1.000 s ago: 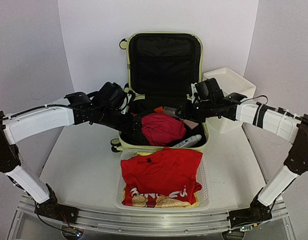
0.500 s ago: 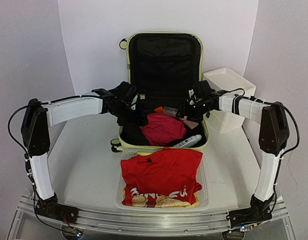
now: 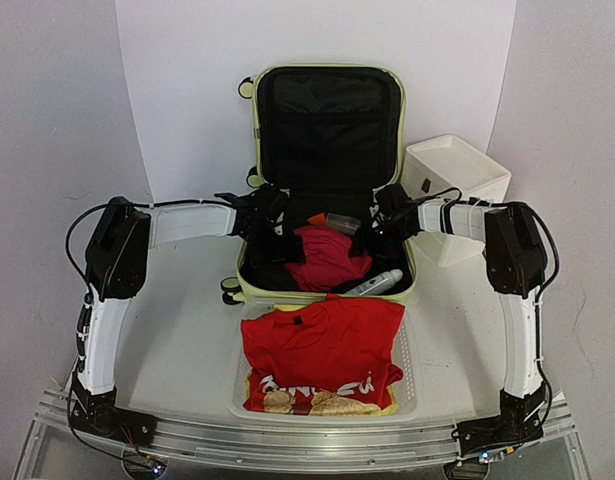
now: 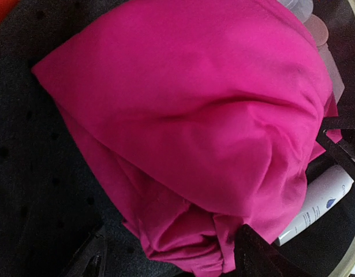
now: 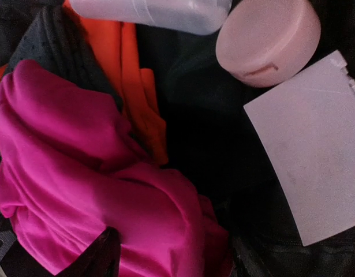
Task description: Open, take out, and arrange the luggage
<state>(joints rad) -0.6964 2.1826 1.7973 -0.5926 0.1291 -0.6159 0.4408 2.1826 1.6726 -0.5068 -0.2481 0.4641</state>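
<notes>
The luggage (image 3: 255, 130), a pale yellow-green suitcase, stands open at the back with its black-lined lid upright. A magenta garment (image 3: 325, 258) lies bunched in its lower half. My left gripper (image 3: 284, 240) is low over the garment's left side. In the left wrist view its fingers (image 4: 255, 254) stand wide apart around a fold of the garment (image 4: 183, 115), open. My right gripper (image 3: 370, 238) is at the garment's right side. Its fingers (image 5: 102, 254) are spread, one resting on the magenta cloth (image 5: 79, 173), open.
Also in the suitcase are a white tube (image 3: 374, 283), an orange cloth (image 5: 128, 75), a clear bottle (image 5: 154, 11), a pink round container (image 5: 266, 40) and a pale card (image 5: 313, 167). A white basket (image 3: 412, 370) in front holds a red T-shirt (image 3: 322, 350). A white drawer box (image 3: 457, 190) stands to the right.
Both arms have reached further in and down into the suitcase, and their grippers have closed in on the magenta garment from either side. The garment has shifted a little and changed shape.
</notes>
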